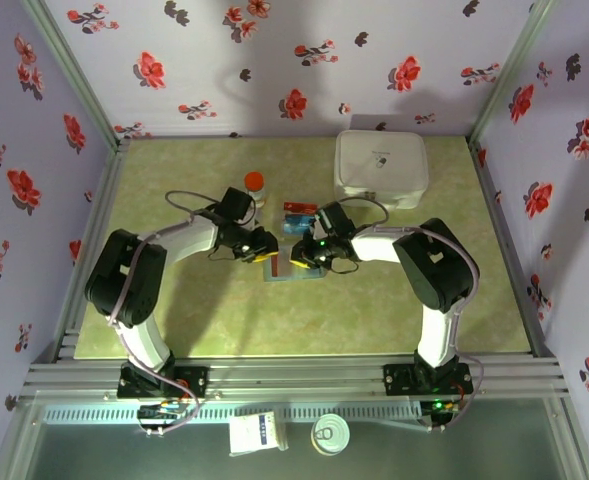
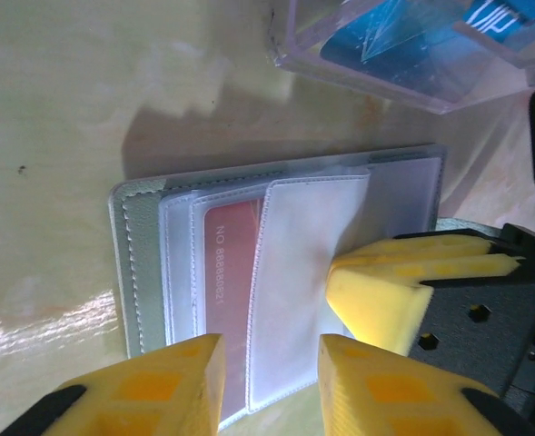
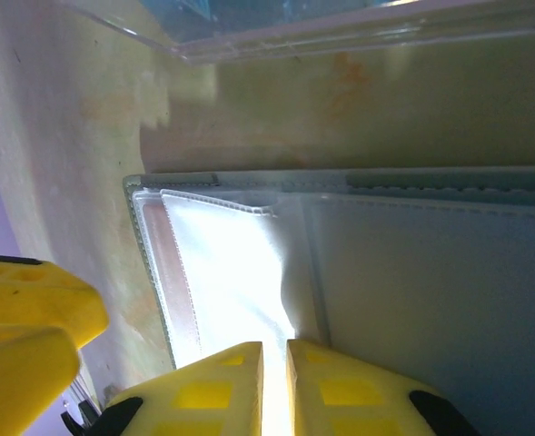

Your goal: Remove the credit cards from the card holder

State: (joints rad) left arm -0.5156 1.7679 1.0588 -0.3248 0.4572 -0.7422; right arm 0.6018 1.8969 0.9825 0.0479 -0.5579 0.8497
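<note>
The left gripper (image 2: 272,354) is held over the card holder (image 2: 143,272) with its jaws parted and nothing between them. The right gripper (image 3: 274,354) is closed to a slit on a clear pocket flap of the card holder, which is laid open flat on the table (image 1: 174,310) between both grippers. One red card (image 2: 229,263) is half veiled by the milky pocket, its print only partly readable. Beyond, blue cards (image 2: 403,41) are blurred inside a clear plastic box (image 2: 340,68) and cut off by the frame.

White rounded-square zip case (image 1: 381,168): far right of pale green tabletop (image 1: 174,320). Orange-capped small bottle (image 1: 255,183): upright, left of case. White packet (image 1: 255,433), round tin (image 1: 329,435): front ledge.
</note>
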